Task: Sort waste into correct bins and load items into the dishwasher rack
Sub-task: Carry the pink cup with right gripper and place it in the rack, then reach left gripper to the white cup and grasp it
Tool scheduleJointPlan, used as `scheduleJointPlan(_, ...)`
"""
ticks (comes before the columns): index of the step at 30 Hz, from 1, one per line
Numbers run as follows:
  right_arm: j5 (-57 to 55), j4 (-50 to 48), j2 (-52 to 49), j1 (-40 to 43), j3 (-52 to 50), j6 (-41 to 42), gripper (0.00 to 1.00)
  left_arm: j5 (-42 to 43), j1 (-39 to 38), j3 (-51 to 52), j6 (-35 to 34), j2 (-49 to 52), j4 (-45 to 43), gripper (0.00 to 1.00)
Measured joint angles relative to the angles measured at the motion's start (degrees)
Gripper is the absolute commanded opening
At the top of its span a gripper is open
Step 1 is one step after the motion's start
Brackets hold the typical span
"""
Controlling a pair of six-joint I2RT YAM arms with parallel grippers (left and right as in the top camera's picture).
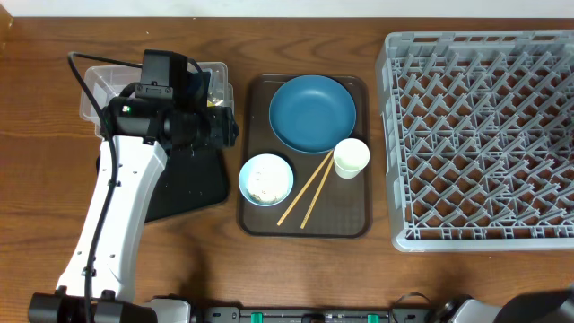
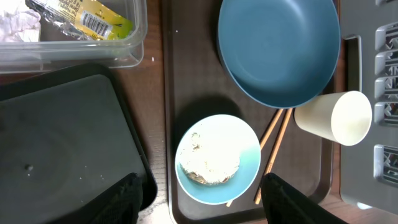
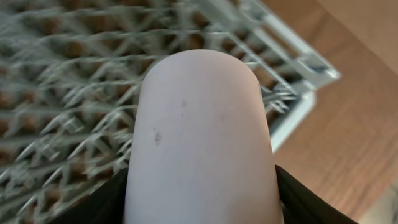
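Note:
My left gripper is open and empty, above the left edge of the brown tray. Below it is the pale blue bowl holding whitish rice scraps. The dark blue plate, the upright white cup and two chopsticks lie on that tray. The clear tub holds the tissue and the yellow-green wrapper. My right gripper is shut on the pink cup, over a corner of the grey rack.
The black tray lies left of the brown serving tray, under my left arm. The rack's edge shows at the right of the left wrist view. Bare wooden table lies beyond the rack corner.

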State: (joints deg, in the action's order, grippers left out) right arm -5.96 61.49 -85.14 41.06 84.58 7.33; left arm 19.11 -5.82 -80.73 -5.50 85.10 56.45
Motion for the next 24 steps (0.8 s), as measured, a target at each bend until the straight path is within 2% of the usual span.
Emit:
scheduleJointPlan(11,0.22,0.07,-13.68,2.75,2.49,1.29,0.01,-0.02,0.0,0.0,0.0,0.0,-0.02,0.64)
scheduleJointPlan(13,0.26,0.07,-16.04,2.75,2.49,1.31,0.03,-0.02,0.0,0.0,0.0,0.0,-0.02,0.64)
scheduleJointPlan(14,0.31,0.11,-17.05,2.75,2.49,1.31,0.09,-0.02,0.0,0.0,0.0,0.0,-0.02,0.64)
scheduleJointPlan(16,0.39,0.31,-18.78,2.75,2.49,1.36,0.36,-0.02,0.0,0.0,0.0,0.0,-0.02,0.64)
scheduleJointPlan(17,0.37,0.39,-19.5,2.75,2.49,1.38,0.45,-0.02,0.0,0.0,0.0,0.0,0.0,0.64)
scheduleJointPlan(19,0.37,0.35,-20.65,2.75,2.49,1.46,0.76,-0.02,0.0,0.0,0.0,0.0,-0.02,0.65)
scheduleJointPlan(20,0.39,0.31,-20.9,2.75,2.49,1.57,0.88,-0.02,0.0,0.0,0.0,0.0,-0.02,0.65)
scheduleJointPlan(21,0.96,0.11,-20.98,2.8,2.49,1.86,0.96,-0.02,0.0,0.0,0.0,0.0,-0.02,0.65)
scheduleJointPlan(22,2.05,-0.11,-20.98,2.91,2.49,1.95,0.99,-0.02,0.0,0.0,0.0,0.0,-0.02,0.69)
scheduleJointPlan(24,3.63,-0.42,-20.98,2.93,2.51,1.81,0.99,-0.02,0.0,0.0,0.2,0.0,-0.02,0.7)
